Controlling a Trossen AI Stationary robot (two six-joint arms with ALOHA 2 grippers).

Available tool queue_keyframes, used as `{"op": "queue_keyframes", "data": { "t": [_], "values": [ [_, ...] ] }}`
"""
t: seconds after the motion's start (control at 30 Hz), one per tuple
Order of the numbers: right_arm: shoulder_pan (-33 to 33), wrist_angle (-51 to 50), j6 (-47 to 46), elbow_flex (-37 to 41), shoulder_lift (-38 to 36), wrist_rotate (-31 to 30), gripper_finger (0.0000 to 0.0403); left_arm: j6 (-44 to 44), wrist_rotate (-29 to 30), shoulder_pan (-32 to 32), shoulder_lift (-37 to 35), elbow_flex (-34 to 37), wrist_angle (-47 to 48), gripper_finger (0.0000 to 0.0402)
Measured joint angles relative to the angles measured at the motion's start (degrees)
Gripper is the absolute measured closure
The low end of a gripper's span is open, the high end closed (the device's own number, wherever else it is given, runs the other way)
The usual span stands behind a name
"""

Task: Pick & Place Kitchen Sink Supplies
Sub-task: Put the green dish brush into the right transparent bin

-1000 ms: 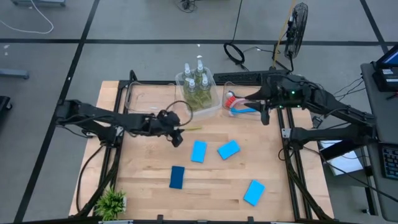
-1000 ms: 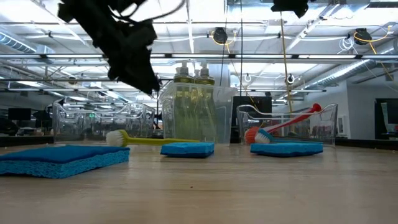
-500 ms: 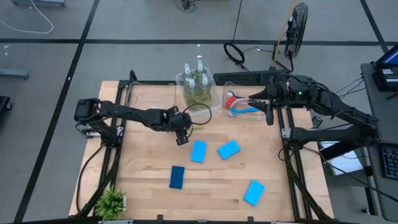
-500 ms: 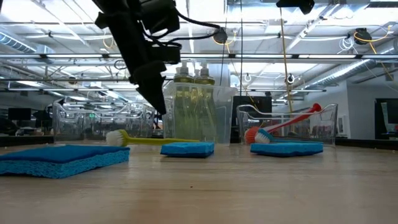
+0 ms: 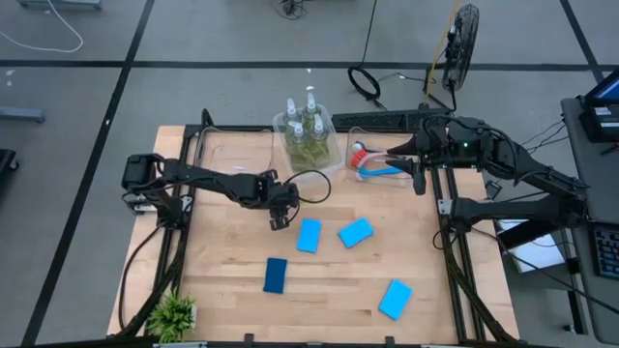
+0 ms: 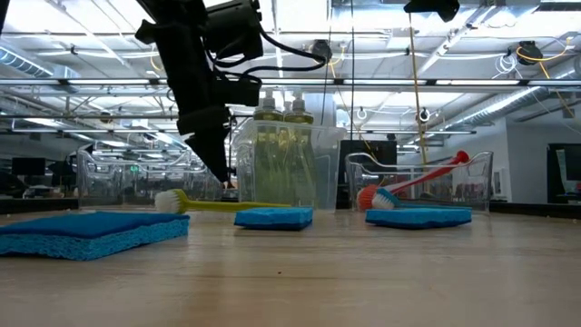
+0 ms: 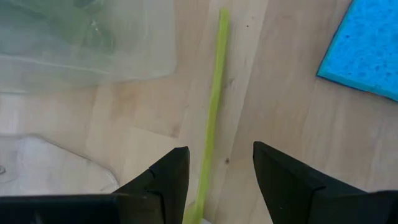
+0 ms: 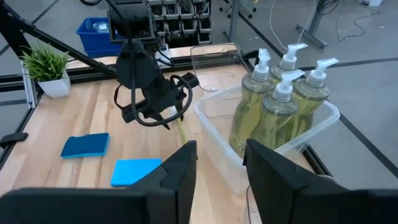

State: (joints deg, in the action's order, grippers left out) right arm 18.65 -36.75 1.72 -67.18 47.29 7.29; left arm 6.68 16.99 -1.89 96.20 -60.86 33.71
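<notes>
Green brush [image 7: 213,106] lies between left jaws, ungripped

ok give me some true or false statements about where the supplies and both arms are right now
1. All four pump bottles stand in one clear bin. True.
2. The left end effector is open, straddling the green brush handle on the table. True.
3. Four blue sponges are stacked in a bin. False: they lie scattered on the wooden table.
4. The right end effector holds a sponge. False: it hangs empty by the bin holding the red brush and a blue one.
5. The potted plant sits at a table corner. True.
</notes>
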Motion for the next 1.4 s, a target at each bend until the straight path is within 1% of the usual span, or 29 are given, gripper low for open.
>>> {"op": "queue_keyframes", "data": {
  "t": [0.1, 0.2, 0.37, 0.5, 0.6, 0.7, 0.87, 1.1, 1.2, 1.3, 1.4],
  "values": [
    [0.0, 0.0, 0.0, 0.0, 0.0, 0.0, 0.0275, 0.6, -0.2, -0.8, 0.0, 0.0, 0.0, 0.0219],
    [0.0, 0.0, 0.0, 0.0, 0.0, 0.0, 0.0275, 2.1, -2.1, -1.8, 0.0, 0.0, 0.2, 0.0208],
    [0.0, 0.0, 0.0, 0.0, 0.0, 0.0, 0.0275, 3.3, -3.3, -2.7, 0.0, 0.7, 0.8, 0.0162],
    [0.0, 0.0, 0.4, 0.0, 0.0, 0.0, 0.0275, 0.2, -2.5, -2.7, 0.0, 0.9, 0.4, 0.0125],
    [0.0, 0.0, 0.6, 0.0, 0.0, 0.0, 0.0275, -1.3, -2.5, -2.7, 0.0, 0.9, -0.1, 0.0107],
    [0.0, 0.0, 0.7, 0.0, 0.0, 0.0, 0.0275, -2.1, -2.4, -2.8, 0.0, 0.9, -0.9, 0.01],
    [0.0, 0.0, 0.7, 0.0, 0.0, 0.0, 0.0275, -3.0, -2.4, -2.8, 1.3, 0.9, -1.2, 0.0107],
    [0.0, -0.1, 0.7, 0.0, 0.0, 0.3, 0.0275, -2.8, -3.0, -2.8, 7.2, 0.9, -2.4, 0.0128],
    [0.0, -0.2, 0.7, 0.0, 0.0, 0.3, 0.0275, -0.9, -3.5, -2.7, 8.7, 0.6, -2.4, 0.0136],
    [0.0, -0.2, 0.7, 0.0, 0.0, 0.3, 0.0275, 0.1, -4.1, -2.4, 9.2, 0.6, -2.3, 0.0154],
    [0.0, -0.2, 0.5, 0.0, 0.0, 0.3, 0.0275, 0.1, -4.0, -1.9, 9.2, 0.7, -2.4, 0.0184]
  ]
}}
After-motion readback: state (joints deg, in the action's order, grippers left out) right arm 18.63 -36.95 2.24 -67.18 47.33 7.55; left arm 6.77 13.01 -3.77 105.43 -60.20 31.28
